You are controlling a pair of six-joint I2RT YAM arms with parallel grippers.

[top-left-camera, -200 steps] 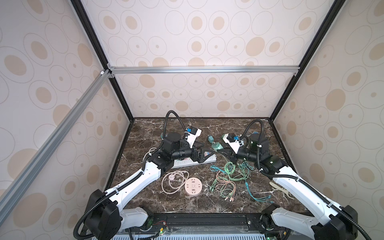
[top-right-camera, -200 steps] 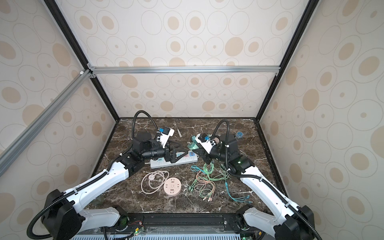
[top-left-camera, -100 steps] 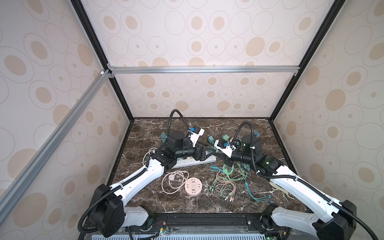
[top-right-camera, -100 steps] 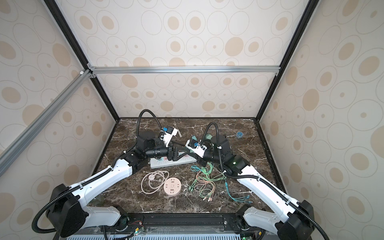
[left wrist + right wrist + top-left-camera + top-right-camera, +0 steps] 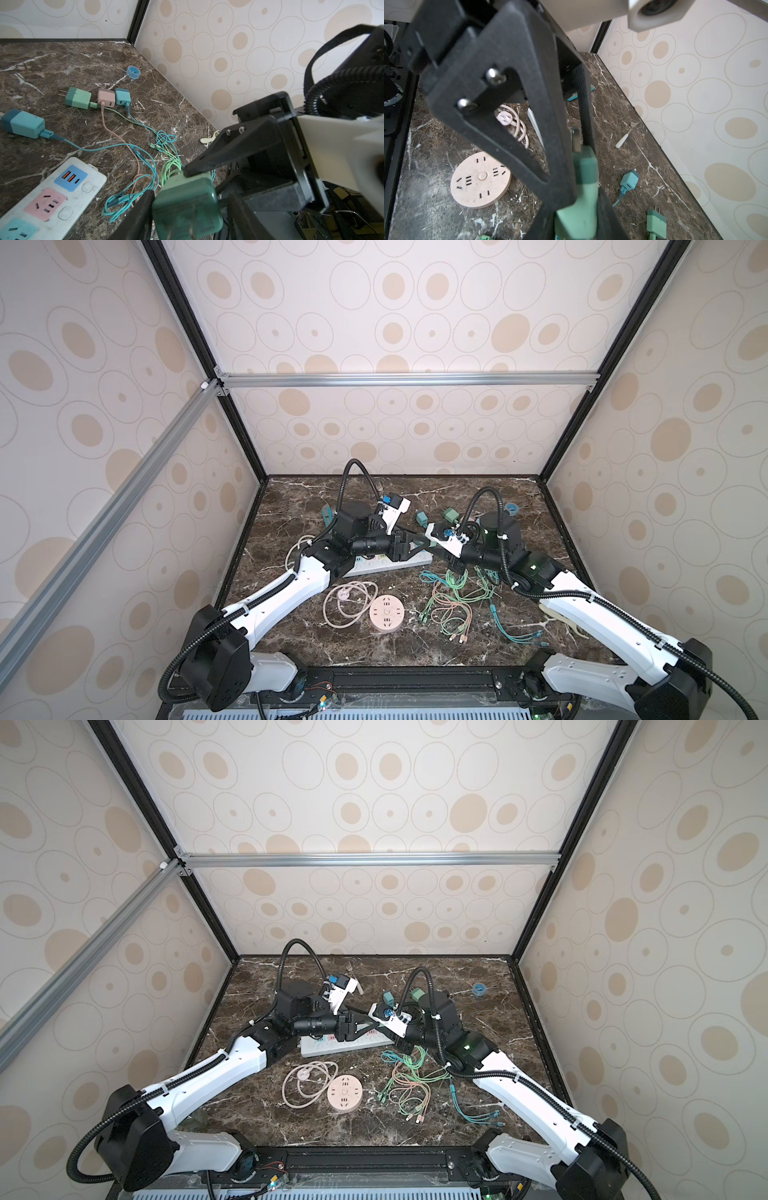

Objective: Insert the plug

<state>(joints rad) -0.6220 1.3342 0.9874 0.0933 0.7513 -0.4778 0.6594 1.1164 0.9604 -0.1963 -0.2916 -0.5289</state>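
Both arms have converged above the power strip (image 5: 97,178), and the left gripper (image 5: 191,209) has narrowed around the green plug (image 5: 185,199): a handover is judged under way. The plug lies between its fingers, though a firm clamp cannot be confirmed; the right gripper (image 5: 577,207) remains clenched on the plug's body
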